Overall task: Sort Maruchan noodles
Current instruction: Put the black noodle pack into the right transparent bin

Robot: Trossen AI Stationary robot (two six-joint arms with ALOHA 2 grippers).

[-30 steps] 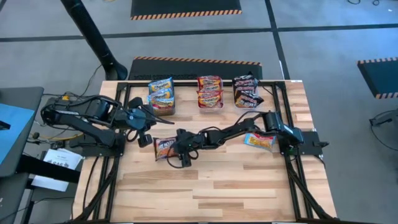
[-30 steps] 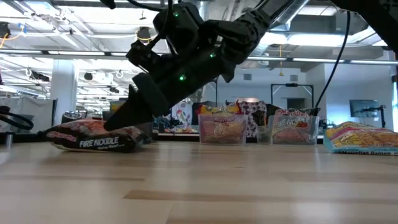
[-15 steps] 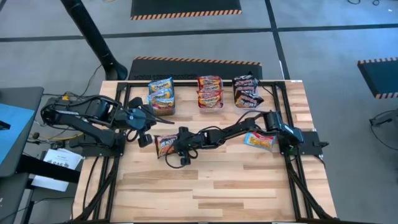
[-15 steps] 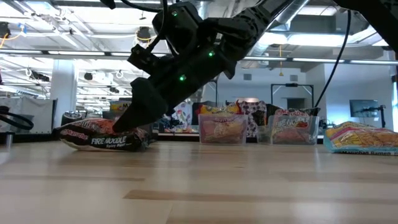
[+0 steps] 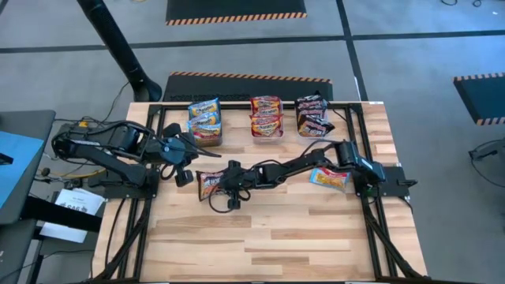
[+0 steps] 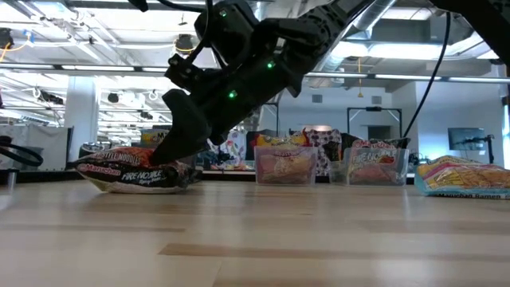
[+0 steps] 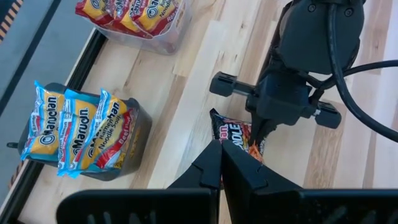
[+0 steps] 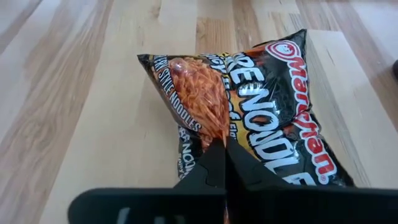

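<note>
Black noodle packet point(image 8: 249, 118) under lowered, clamped right tool point(image 5: 223, 184).

My right gripper point(image 8: 222, 163) is dark, and the packet point(image 8: 249, 106) in front of it is black with white and red lettering and a picture of orange-red noodles. Farther off, the blue-and-yellow packets point(image 7: 74, 130) sit in a black bin point(image 7: 127, 146) — the table point(image 5: 276, 237) is pale striped wood (light planks).
</note>
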